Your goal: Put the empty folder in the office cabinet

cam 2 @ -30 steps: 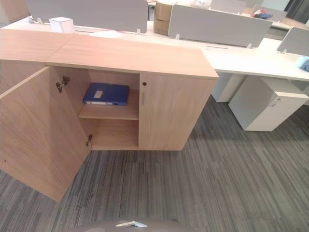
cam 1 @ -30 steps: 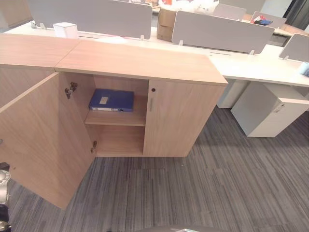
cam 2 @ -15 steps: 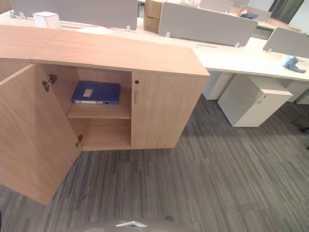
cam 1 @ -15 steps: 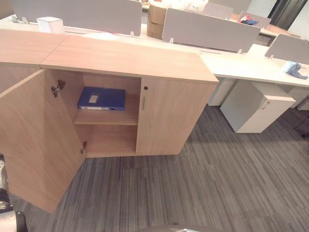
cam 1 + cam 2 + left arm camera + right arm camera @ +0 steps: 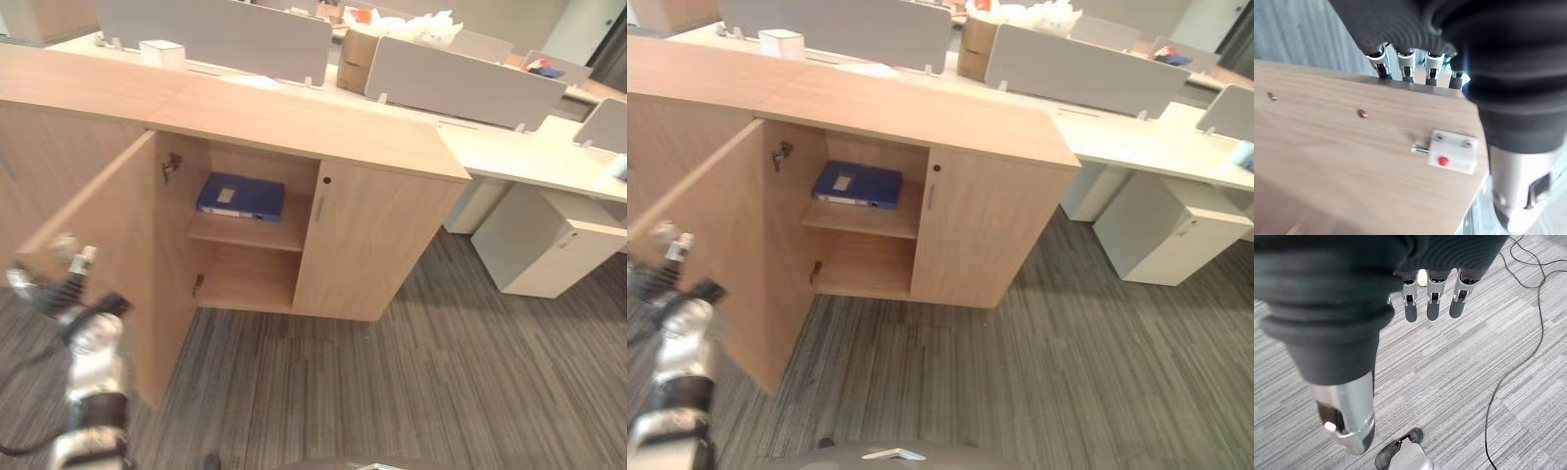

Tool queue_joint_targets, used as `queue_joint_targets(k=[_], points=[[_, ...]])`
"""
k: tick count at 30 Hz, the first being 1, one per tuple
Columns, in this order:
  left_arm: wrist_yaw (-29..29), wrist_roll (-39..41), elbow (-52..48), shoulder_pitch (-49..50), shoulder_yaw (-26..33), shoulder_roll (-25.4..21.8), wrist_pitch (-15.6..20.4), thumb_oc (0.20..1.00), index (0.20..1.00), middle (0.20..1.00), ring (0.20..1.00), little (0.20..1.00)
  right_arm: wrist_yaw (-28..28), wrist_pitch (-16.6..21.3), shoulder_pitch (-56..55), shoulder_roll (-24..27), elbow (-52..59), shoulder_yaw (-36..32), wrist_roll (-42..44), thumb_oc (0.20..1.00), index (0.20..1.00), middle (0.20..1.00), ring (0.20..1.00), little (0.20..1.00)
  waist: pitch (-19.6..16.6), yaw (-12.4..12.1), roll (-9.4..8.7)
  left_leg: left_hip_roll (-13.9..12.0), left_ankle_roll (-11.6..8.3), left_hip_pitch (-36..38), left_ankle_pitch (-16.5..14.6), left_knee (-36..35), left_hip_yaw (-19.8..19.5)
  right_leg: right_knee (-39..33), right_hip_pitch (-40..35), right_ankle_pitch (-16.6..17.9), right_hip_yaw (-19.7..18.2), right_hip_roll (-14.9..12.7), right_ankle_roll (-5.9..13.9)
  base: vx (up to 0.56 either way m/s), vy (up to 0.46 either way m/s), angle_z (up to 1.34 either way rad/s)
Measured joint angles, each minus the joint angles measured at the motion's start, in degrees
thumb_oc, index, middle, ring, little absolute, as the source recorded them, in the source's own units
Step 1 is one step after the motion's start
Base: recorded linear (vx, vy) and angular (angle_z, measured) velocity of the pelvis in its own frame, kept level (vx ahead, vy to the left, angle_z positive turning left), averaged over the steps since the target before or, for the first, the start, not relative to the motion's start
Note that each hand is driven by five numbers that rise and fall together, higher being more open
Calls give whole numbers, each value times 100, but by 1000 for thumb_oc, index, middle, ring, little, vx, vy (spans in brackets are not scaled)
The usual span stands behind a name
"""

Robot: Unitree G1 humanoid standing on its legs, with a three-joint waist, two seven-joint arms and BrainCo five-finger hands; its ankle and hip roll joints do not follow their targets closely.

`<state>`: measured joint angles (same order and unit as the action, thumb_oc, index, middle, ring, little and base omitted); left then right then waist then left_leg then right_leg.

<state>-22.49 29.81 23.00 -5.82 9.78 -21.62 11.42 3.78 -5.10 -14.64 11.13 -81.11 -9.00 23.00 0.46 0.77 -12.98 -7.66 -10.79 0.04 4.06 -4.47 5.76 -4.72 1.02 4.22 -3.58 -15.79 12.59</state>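
Folder, blue and box-type, lies flat on the upper shelf of the office cabinet, behind the open door and left of the closed door. Judged stiff, light if empty and smooth-skinned, it would best be taken by the spine edge or across both flat faces. The left hand reaches over the open door's free edge beside a white latch, fingers straight. The right hand hangs over carpet, fingers relaxed, holding nothing.
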Motion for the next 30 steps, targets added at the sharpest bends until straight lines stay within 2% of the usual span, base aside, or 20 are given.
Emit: queue_joint_targets(k=[1,2,3,4,5,6,7,8,9,10,11,12,13,14,16,18,19,22,27,30], points=[[361,160,-105,199,-600,258,-127,1000,1000,1000,1000,1000,-11,14,198,0,-4,3,1,1000,1000,1000,1000,1000,8,28,-8,66,2,-22,2,-2,26,-5,78,-25,-75,-60,23,-15,5,-15],[430,172,-146,213,-826,425,-183,1000,1000,1000,1000,1000,-16,11,293,-5,-2,17,1,1000,1000,1000,1000,1000,21,54,2,81,5,-49,0,-2,25,-23,108,-62,-95,-66,50,-17,3,-31],[574,207,-504,278,-1170,513,-253,1000,1000,1000,1000,1000,-62,-8,459,1,-20,27,1,1000,1000,1000,1000,1000,102,74,41,66,10,-94,-3,-33,11,-36,192,-195,-126,-61,196,-4,-6,-29],[753,236,-601,277,-1370,564,-285,1000,1000,1000,1000,1000,-64,-7,553,-3,-35,16,2,1000,1000,1000,1000,1000,142,57,126,-28,11,-179,-4,-59,15,28,251,-222,-108,-3,226,0,-5,-26],[1118,267,-822,300,-1702,601,-427,1000,1000,1000,1000,1000,-65,-40,754,-36,-27,-7,3,1000,1000,1000,1000,1000,269,173,302,-245,-50,-266,-44,-59,-5,643,431,-217,45,296,165,4,-6,7],[1288,267,-922,276,-1910,521,-465,1000,1000,1000,1000,1000,-67,-35,717,-96,-15,-15,3,1000,1000,1000,1000,1000,265,339,185,-190,-239,-324,-270,-52,10,568,424,-349,22,282,-1,4,-12,28],[1433,288,-977,233,-2068,571,-513,1000,1000,1000,1000,1000,-88,-18,746,-139,-11,-32,0,1000,1000,1000,1000,1000,265,440,49,18,6,-394,-243,386,-13,539,504,-327,55,59,6,8,-7,-16],[1595,345,-1090,284,-2232,731,-611,1000,1000,1000,1000,1000,-101,4,907,72,-19,-2,-1,1000,1000,1000,1000,1000,351,419,116,238,522,-431,-638,1473,91,352,500,-444,-189,81,134,9,-15,-72],[1700,368,-1120,332,-2311,876,-657,1000,1000,1000,1000,1000,-107,14,960,278,-27,12,-3,1000,1000,1000,1000,1000,375,366,430,166,535,-335,-886,1408,91,274,469,-511,-217,208,232,17,-8,-97],[1821,379,-1202,362,-2306,981,-743,1000,1000,1000,1000,1000,-125,-26,968,315,-19,5,-8,1000,1000,1000,1000,1000,411,436,620,73,579,-181,-833,1034,193,539,544,-317,-194,257,45,19,-18,-50],[1876,381,-1304,391,-2320,972,-747,1000,1000,1000,1000,1000,-124,-101,891,284,-38,-11,-8,1000,1000,1000,1000,1000,401,461,607,83,554,-19,-811,734,169,663,486,-333,-120,306,17,23,-9,4],[1983,441,-1480,398,-2316,839,-742,1000,1000,1000,1000,1000,-125,-165,700,177,-69,-6,-55,1000,1000,1000,1000,1000,330,505,425,169,483,200,-734,342,154,530,261,-454,-53,321,-67,26,-16,25],[2018,500,-1471,345,-2295,833,-741,1000,1000,1000,1000,1000,-134,-163,649,168,-80,-7,-65,1000,1000,1000,1000,1000,349,505,431,156,515,254,-648,279,98,399,230,-343,-14,348,-98,28,-16,6],[2044,608,-1477,358,-2244,838,-746,1000,1000,1000,1000,1000,-137,-162,645,252,-99,19,-171,1000,1000,1000,1000,1000,365,481,545,174,639,263,-598,241,-14,301,180,-301,-6,405,-102,30,-20,-17],[2077,669,-1464,447,-2224,862,-761,1000,1000,1000,1000,1000,-133,-154,690,353,-51,26,-222,1000,1000,1000,1000,1000,312,491,606,160,576,395,-335,-48,-60,102,60,-59,-15,462,-149,22,-14,-20],[2094,721,-1455,450,-2225,877,-760,1000,1000,1000,1000,1000,-125,-161,679,336,-60,29,-222,1000,1000,1000,1000,1000,289,498,605,160,572,447,-335,-58,-58,-8,-29,-60,-14,456,-149,29,-14,-1],[2096,739,-1442,472,-2189,873,-754,1000,1000,1000,1000,1000,-118,-158,762,315,-47,43,-222,1000,1000,1000,1000,1000,240,464,660,153,573,431,-336,-58,-61,-31,-38,-59,-12,454,-147,45,-21,2],[2087,790,-1330,624,-2068,878,-747,1000,1000,1000,1000,1000,-106,-153,788,286,-41,90,-221,1000,1000,1000,1000,1000,210,470,625,137,574,419,-334,-58,-86,-25,-69,-58,33,473,-151,33,-14,13],[2089,757,-316,1105,-1989,882,-768,1000,1000,1000,1000,1000,-113,-145,816,278,-5,207,-221,1000,1000,1000,1000,1000,-14,478,696,117,551,457,-249,-58,-153,-31,-165,34,122,487,-266,18,-13,10],[2087,449,1210,1324,-1761,895,-870,1000,1000,1000,1000,1000,-179,-136,926,232,54,246,-220,1000,1000,1000,1000,1000,-75,468,781,130,523,476,-220,-57,-174,-21,-230,69,199,479,-315,14,1,10]])
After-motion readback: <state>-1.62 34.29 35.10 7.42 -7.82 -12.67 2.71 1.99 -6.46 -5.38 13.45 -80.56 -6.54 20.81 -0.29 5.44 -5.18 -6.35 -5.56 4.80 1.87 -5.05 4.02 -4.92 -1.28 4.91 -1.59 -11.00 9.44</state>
